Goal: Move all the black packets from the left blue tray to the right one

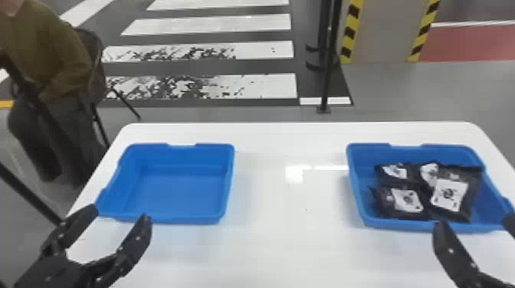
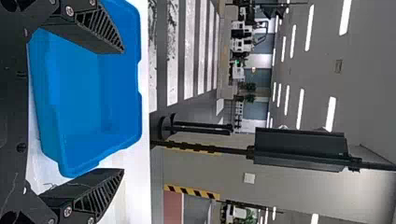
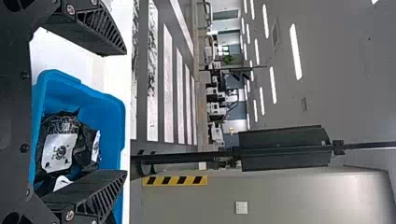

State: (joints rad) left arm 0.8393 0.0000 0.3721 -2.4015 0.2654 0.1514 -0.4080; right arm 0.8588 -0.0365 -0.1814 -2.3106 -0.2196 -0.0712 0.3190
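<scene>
My left gripper (image 1: 119,219) stands open at the near edge of the left blue tray (image 1: 180,191), which holds nothing. In the left wrist view the left gripper (image 2: 123,111) has its fingers wide apart, with the left tray (image 2: 79,88) beyond them. Several black packets (image 1: 452,195) lie bunched together in the right blue tray (image 1: 417,226). My right gripper (image 1: 473,222) is at that tray's near edge. From the right wrist, the right gripper (image 3: 126,112) shows open and holds nothing; the packets (image 3: 60,149) lie inside the right tray (image 3: 112,107) beyond it.
Both trays sit on a white table (image 1: 287,199), with a wide gap between them. A black pole (image 1: 327,69) stands on the floor behind the table. A seated person is at the far left, away from the trays.
</scene>
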